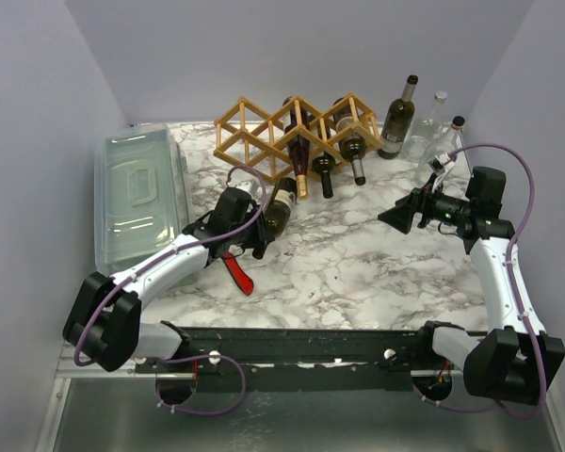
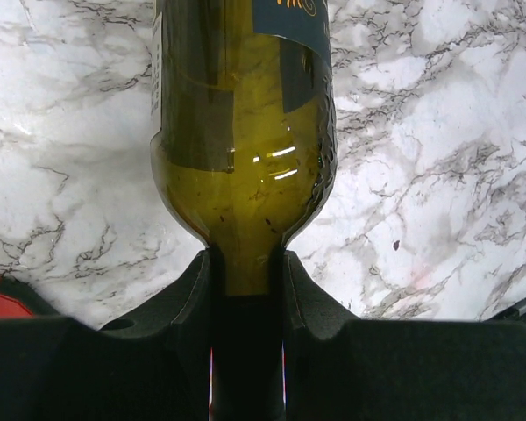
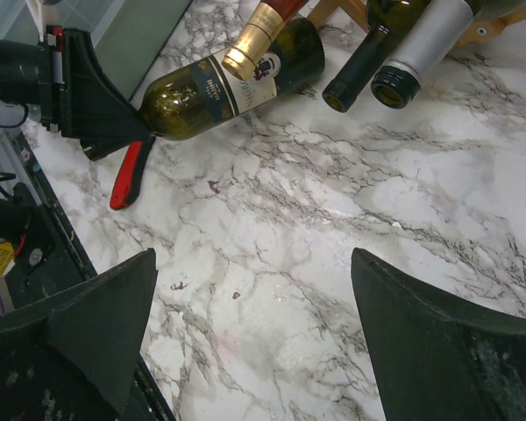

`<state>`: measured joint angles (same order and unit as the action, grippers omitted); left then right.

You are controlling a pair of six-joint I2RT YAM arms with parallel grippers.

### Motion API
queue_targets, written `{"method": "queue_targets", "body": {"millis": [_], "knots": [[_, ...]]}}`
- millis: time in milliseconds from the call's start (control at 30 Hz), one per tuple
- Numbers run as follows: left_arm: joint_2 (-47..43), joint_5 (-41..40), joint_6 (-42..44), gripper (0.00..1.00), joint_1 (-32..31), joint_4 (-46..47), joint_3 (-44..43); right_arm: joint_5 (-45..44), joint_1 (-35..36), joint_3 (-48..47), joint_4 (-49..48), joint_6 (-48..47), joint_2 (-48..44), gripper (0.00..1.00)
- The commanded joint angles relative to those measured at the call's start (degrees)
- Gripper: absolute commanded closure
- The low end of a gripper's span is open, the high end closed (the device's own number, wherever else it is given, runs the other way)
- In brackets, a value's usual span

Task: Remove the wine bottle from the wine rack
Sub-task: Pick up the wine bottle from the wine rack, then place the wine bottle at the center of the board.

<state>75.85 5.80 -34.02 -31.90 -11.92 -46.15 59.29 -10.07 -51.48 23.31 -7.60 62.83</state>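
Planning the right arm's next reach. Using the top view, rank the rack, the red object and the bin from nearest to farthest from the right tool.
From the right tool:
1. Rack, back centre.
2. Red object, left of centre, nearer the front.
3. Bin, far left.

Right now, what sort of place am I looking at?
Probably a robot test booth: plain walls box in a marble-look table, a left arm and right arm are bolted at its edge, and a wine rack holds bottles.
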Motion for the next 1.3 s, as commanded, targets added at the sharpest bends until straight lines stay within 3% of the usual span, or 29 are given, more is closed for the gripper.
{"method": "queue_targets", "body": {"millis": [0, 333, 633, 800, 933, 967, 1067, 1100, 1267], "knots": [[-4.33, 2.86, 0.42, 1.0, -0.18, 5.17, -0.09, 1.58, 0.45, -1.3, 0.69, -0.85, -0.89, 0.05], [-6.89, 8.75, 1.1, 1.0, -0.25, 3.19, 1.67, 5.7, 0.84, -1.26, 3.32, -5.47, -0.89, 0.05], [-9.09, 13.31, 3.03, 1.0, -0.43, -0.71, 2.1, 8.5, 3.39, -1.35, 8.31, -16.57, 0.11, 0.05], [-10.35, 16.22, 3.69, 1.0, -0.61, -3.52, 1.64, 9.08, 8.28, -2.87, 11.92, -25.53, 1.02, 0.04], [-11.46, 18.45, 3.74, 1.0, -0.98, -4.65, 1.68, 11.06, 9.7, -5.71, 20.94, -42.24, 2.45, 0.04], [-11.73, 18.9, 3.54, 1.0, -1.09, -4.84, 1.76, 12.22, 9.8, -6.37, 26.17, -50.77, 3.22, 0.01], [-12.29, 21.02, 3.05, 1.0, -1.8, -5.16, 1.6, 15.12, 9.88, -6.24, 45.76, -89.06, 5.46, 0.01], [-12.39, 21.53, 2.79, 1.0, -2.18, -5.24, 1.38, 15.4, 9.97, -5.84, 48.91, -96.27, 6.24, 0.01], [-11.93, 22.23, 2.15, 1.0, -5.32, -5.75, -0.65, 15.3, 14.65, -9.9, 54.17, -102.66, 11.89, 0.01]]}}
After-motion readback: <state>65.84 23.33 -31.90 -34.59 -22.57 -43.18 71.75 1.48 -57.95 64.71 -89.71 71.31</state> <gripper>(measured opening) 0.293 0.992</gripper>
